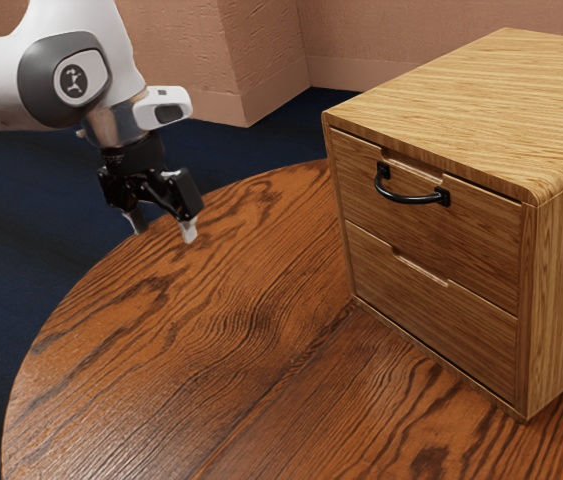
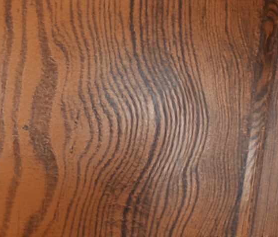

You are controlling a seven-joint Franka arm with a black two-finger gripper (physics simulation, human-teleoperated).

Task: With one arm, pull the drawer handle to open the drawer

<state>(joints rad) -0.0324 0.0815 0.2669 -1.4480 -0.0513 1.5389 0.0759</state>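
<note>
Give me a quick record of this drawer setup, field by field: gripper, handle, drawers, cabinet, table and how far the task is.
gripper: the gripper is open, holds nothing and points down above the table
handle: the black handle is on the upper drawer front, apart from the gripper, toward the exterior view's right
upper drawer: the upper drawer looks shut
lower drawer: the lower drawer looks shut
cabinet: the light wood cabinet stands on the table
table: the table is round, with dark wood grain
task state: handle not yet gripped

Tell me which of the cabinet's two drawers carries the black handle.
The upper drawer: the black handle sits near its top edge. The lower drawer shows bare wood.
</note>
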